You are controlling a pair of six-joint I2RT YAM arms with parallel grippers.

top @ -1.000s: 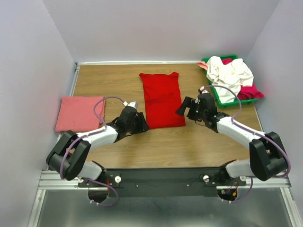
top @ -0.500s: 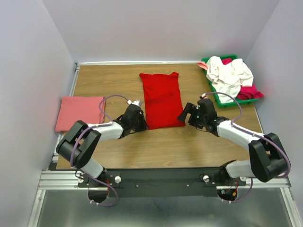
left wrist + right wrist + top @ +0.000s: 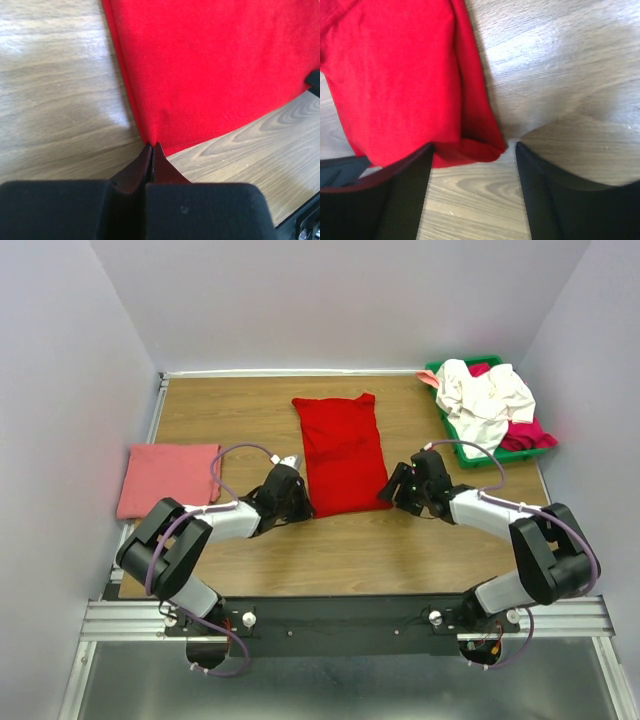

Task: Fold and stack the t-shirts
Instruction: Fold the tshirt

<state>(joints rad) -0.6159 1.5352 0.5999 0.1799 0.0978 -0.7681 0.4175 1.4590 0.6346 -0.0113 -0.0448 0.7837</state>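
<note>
A bright red t-shirt [image 3: 342,452] lies folded lengthwise on the wooden table, in the middle. My left gripper [image 3: 300,508] is low at its near left corner. In the left wrist view that gripper [image 3: 151,147] is shut, with the red cloth [image 3: 215,70] pinched at its tips. My right gripper [image 3: 390,492] sits at the near right corner. It is open [image 3: 474,146], and the corner of the red shirt [image 3: 395,75] lies between its fingers on the table. A salmon-pink t-shirt [image 3: 167,480] lies folded square at the left.
A green tray [image 3: 458,440] at the back right holds a crumpled white t-shirt [image 3: 485,395] and a magenta one [image 3: 530,435]. Grey walls close in the table on the left, right and back.
My left gripper slid in to the shirt's near left corner and shut on it. My right gripper came down to the near right corner, its jaws narrowing.
</note>
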